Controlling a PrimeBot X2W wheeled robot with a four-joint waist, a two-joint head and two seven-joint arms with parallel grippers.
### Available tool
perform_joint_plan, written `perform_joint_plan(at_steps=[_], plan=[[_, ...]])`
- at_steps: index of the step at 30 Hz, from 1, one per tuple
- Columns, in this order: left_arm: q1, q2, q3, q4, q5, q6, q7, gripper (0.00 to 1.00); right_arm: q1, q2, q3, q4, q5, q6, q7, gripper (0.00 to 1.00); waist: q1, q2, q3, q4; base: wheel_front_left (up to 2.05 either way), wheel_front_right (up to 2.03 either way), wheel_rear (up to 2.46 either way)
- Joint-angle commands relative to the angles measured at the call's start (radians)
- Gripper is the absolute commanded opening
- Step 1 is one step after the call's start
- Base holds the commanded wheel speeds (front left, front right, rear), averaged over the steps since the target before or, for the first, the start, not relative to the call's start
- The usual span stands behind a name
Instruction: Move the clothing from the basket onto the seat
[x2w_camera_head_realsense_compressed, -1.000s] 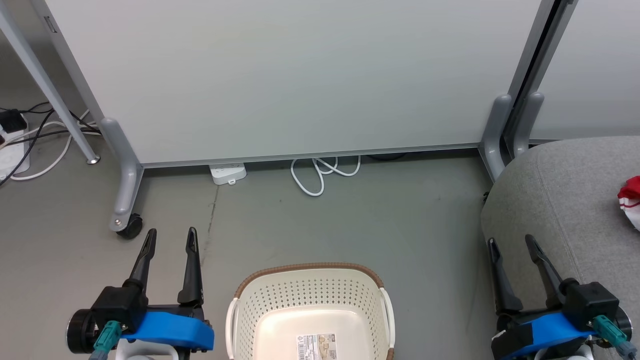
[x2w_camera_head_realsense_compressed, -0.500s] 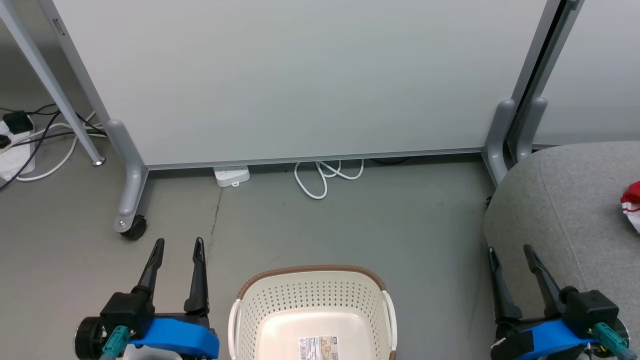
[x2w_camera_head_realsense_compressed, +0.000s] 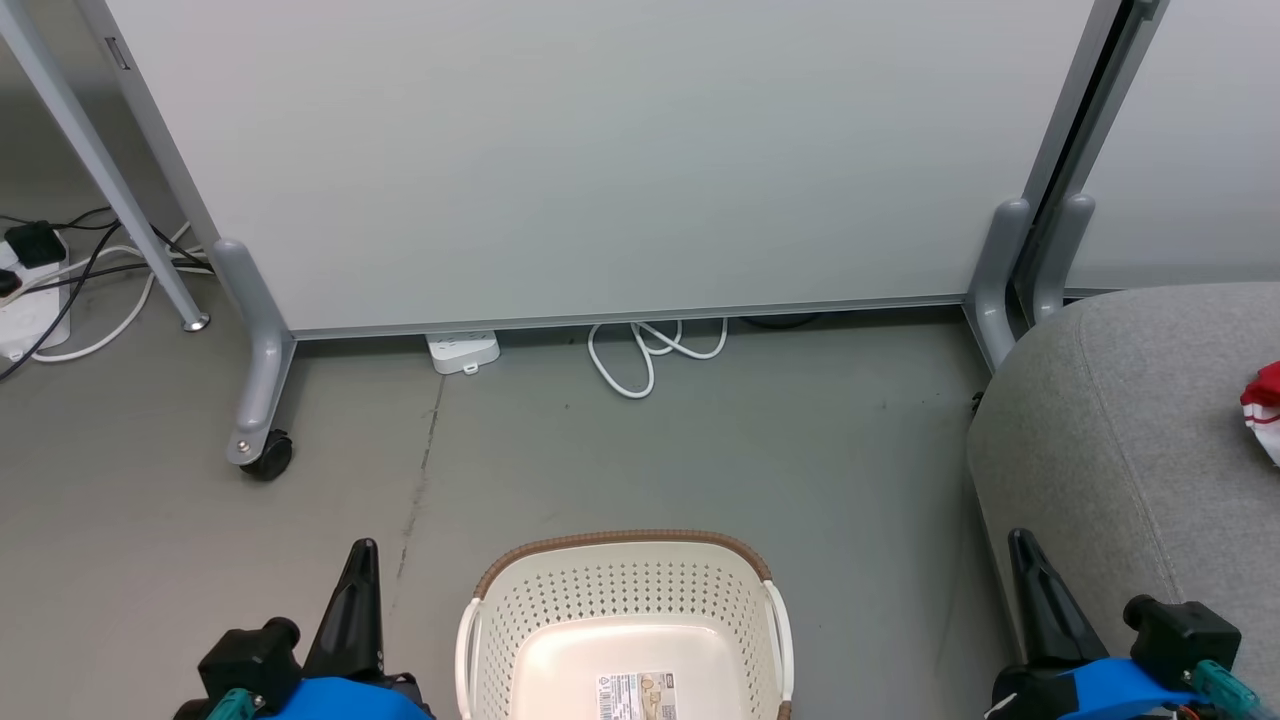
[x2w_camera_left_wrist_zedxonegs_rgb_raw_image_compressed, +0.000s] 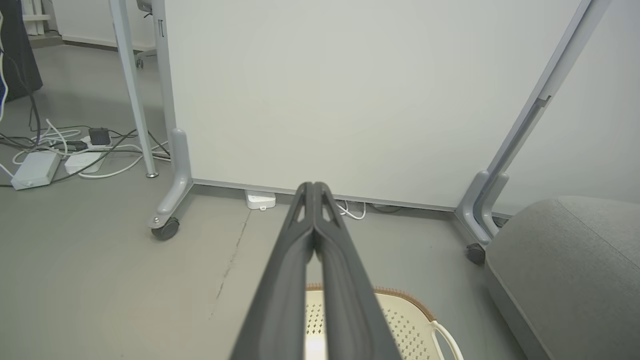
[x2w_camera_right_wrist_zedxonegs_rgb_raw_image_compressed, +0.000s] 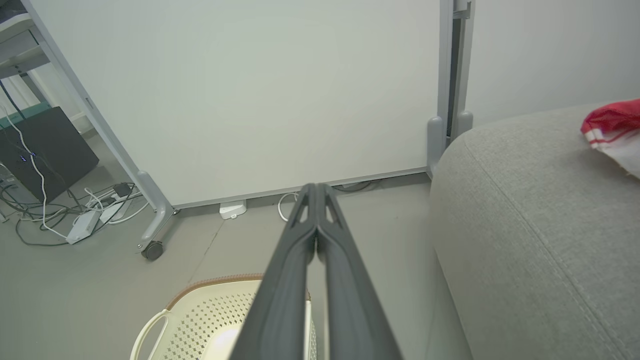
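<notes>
The cream basket (x2w_camera_head_realsense_compressed: 520, 590) with its brown rim sits on the floor at the bottom centre; what shows of its inside holds just a label (x2w_camera_head_realsense_compressed: 634, 695). The basket rim (x2w_camera_left_wrist_zedxonegs_rgb_raw_image_compressed: 400, 296) and the basket (x2w_camera_right_wrist_zedxonegs_rgb_raw_image_compressed: 200, 310) appear low in both wrist views. Red clothing with white stripes (x2w_camera_head_realsense_compressed: 1264, 400) lies on the grey seat (x2w_camera_head_realsense_compressed: 1130, 420) at the far right edge; the clothing (x2w_camera_right_wrist_zedxonegs_rgb_raw_image_compressed: 612, 125) rests on the seat (x2w_camera_right_wrist_zedxonegs_rgb_raw_image_compressed: 525, 210) top. My left gripper (x2w_camera_head_realsense_compressed: 362, 553) is shut, empty, left of the basket, and the left gripper (x2w_camera_left_wrist_zedxonegs_rgb_raw_image_compressed: 313, 186) shows fingers pressed together. My right gripper (x2w_camera_head_realsense_compressed: 1022, 543) is shut beside the seat's front, and the right gripper (x2w_camera_right_wrist_zedxonegs_rgb_raw_image_compressed: 315, 187) holds nothing.
A white partition panel (x2w_camera_head_realsense_compressed: 600, 150) on grey castor legs (x2w_camera_head_realsense_compressed: 262, 400) stands behind the basket. A power strip (x2w_camera_head_realsense_compressed: 463, 351) and a white cable loop (x2w_camera_head_realsense_compressed: 640, 360) lie at its foot. More cables and adapters (x2w_camera_head_realsense_compressed: 40, 290) lie at the far left.
Both grippers have gone from open to shut, with nothing between their fingers, and sit lower in the head view. Between the oldest frame and now the camera shifted slightly.
</notes>
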Motion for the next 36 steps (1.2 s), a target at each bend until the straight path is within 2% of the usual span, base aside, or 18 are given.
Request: perform_joint_plan(at_steps=[1,17,36], plan=[[-0.023,0.002,0.010,-0.020,-0.041,-0.001,0.009,0.00,-0.014,-0.003,-0.005,-0.016,0.041,0.000,0.008,0.00,0.0000,0.0000,0.000,-0.001,0.00,0.00,0.00],[-0.045,0.006,0.036,-0.033,-0.327,-0.002,0.078,0.00,-0.032,-0.004,-0.018,-0.032,0.328,0.000,0.078,0.00,0.0000,0.0000,0.001,-0.016,0.00,0.00,0.00],[-0.065,0.008,0.064,-0.046,-0.605,-0.004,0.147,0.00,-0.052,-0.004,-0.033,-0.043,0.607,0.000,0.149,0.00,0.0000,0.0000,0.002,-0.033,0.00,0.00,0.00]])
